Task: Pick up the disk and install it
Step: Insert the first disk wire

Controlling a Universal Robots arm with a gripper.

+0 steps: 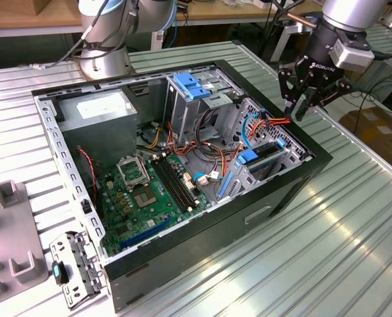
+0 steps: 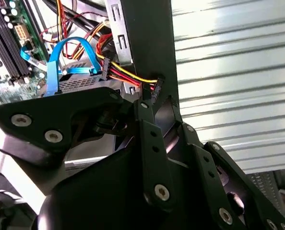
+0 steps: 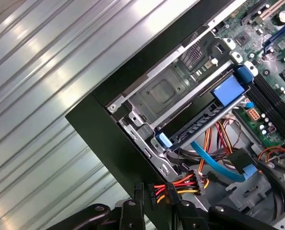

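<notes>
The gripper point(image 1: 313, 92) hangs empty with its jaws apart above the case's point(image 1: 282, 191) corner, while the disk point(image 3: 207, 117) sits in its bay slot just beside loose power wires point(image 3: 181, 184), which a descending finger could likely snag or unplug.

We see the disk point(image 1: 261, 158) seated edge-up in the metal drive cage at the corner of the open computer case, toward the exterior view's right. Its blue plastic carrier shows as a blue tab at the inner end and a small blue clip at the outer end. In the first wrist view the disk point(image 3: 209, 117) appears as a dark slim slab lying between cage walls, its blue tab beside the motherboard and a small blue clip at its outer end.
</notes>
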